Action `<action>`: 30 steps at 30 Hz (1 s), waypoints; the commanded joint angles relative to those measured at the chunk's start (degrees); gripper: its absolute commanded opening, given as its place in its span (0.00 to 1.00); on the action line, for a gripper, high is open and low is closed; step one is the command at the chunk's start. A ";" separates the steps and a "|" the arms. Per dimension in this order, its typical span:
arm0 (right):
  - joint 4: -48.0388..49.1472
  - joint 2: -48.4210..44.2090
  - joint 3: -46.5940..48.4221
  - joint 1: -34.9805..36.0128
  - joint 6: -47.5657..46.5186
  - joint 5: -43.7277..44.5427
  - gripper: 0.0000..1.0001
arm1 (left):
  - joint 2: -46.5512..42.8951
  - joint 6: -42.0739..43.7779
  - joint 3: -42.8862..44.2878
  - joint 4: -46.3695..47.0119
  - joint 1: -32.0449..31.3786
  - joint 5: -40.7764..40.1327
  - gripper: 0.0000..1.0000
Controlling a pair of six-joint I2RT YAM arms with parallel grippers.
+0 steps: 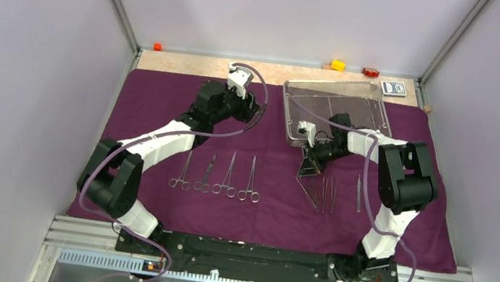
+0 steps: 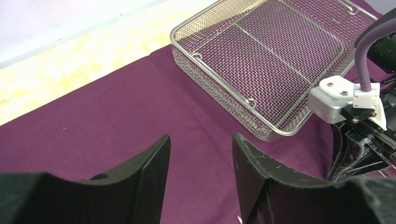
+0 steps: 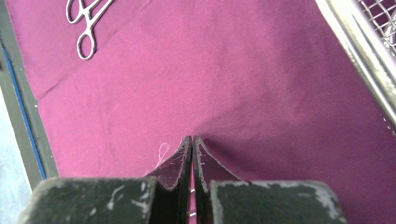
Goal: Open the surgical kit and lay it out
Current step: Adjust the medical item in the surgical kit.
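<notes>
Purple cloth wrap [image 1: 151, 91] lies opened flat over the counter [image 1: 191, 64]. The wire-mesh steel tray [image 2: 261, 60] sits on the cloth's far right part, and in the left wrist view it looks empty. Four ring-handled clamps [image 1: 228, 174] lie in a row near the front centre, handles toward the arm bases. To their right lie the tweezers [image 1: 328, 193]: a close group, one of them [image 1: 313, 193] lying aslant, and a single one [image 1: 359, 193] off to the right. Left end effector [image 2: 201, 137]: fingers spread, nothing between them, hovering over bare cloth left of the tray. Right end effector [image 3: 191, 138]: fingers pressed together, tips down at the cloth between the tray's near wall and the tweezer group. The cloth puckers slightly at the tips and the slanted tweezers are held in the pinch. Judgement: layout is near complete, and the step in hand looks like tidying the tweezer group. To do it well, lift the right tips clear of the cloth before any sideways move, so the wrap does not drag and upset the rows. Keep the fingers shut on the slanted tweezers. Set them parallel to their neighbours without touching them. Keep the left arm parked clear of the clamps.
</notes>
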 commanded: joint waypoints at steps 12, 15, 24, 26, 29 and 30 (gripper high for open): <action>7.78 -5.30 -1.56 -0.51 9.87 3.55 0.00 | -0.33 -0.43 0.48 2.33 0.18 1.11 0.57; 7.77 -5.98 -1.78 -0.53 10.83 3.70 0.00 | -0.40 -0.44 0.43 2.38 0.14 1.19 0.57; 9.36 -7.07 -3.19 -0.57 15.38 6.35 0.00 | -0.29 -0.67 0.47 2.42 0.11 1.31 0.57; 9.89 -7.06 -3.86 -0.55 16.96 7.22 0.00 | -0.25 -0.69 0.52 2.42 0.08 1.40 0.57; 10.87 -6.78 -4.54 -0.59 19.70 8.12 0.00 | -0.24 -0.72 0.61 2.41 0.06 1.37 0.57; 10.98 -6.70 -4.69 -0.57 20.62 8.35 0.00 | -0.23 -0.72 0.61 2.34 0.06 1.31 0.57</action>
